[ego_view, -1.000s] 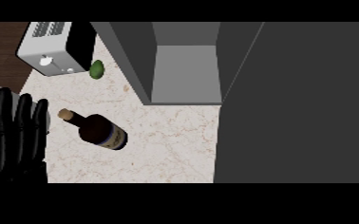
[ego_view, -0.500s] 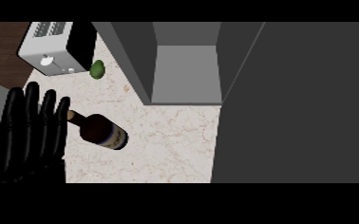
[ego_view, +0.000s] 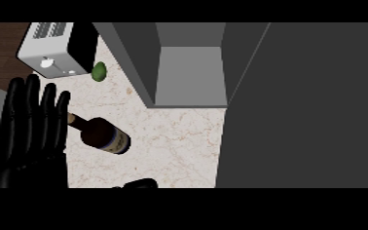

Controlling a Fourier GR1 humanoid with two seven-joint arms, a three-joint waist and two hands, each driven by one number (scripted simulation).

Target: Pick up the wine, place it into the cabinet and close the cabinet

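1. The wine bottle (ego_view: 101, 134) stands on the pale marbled counter (ego_view: 173, 146), seen from steeply above, in the lower left part of the head view. Its neck points toward ten o'clock and its dark body, with a pale label band, spreads toward four o'clock.
2. At nine o'clock from the bottle is the left hand (ego_view: 32, 126), black, with its fingers straight and spread, pointing toward twelve o'clock. It holds nothing. Its fingers overlap the bottle's neck end in this view; whether they touch it cannot be told.
3. At six o'clock from the bottle, at the view's lower edge, the tip of the left hand's thumb shows.
4. At one o'clock from the bottle is the cabinet (ego_view: 188, 78), grey, open, with its inner floor bare. Its door (ego_view: 302, 107) fills the right side of the view as a wide dark grey panel.
5. At twelve o'clock from the bottle lies a small green fruit (ego_view: 99, 71), just beside the cabinet's left wall.
6. At eleven o'clock, well apart from the bottle, stands a silver toaster (ego_view: 54, 48), touching the fruit's side or nearly so.
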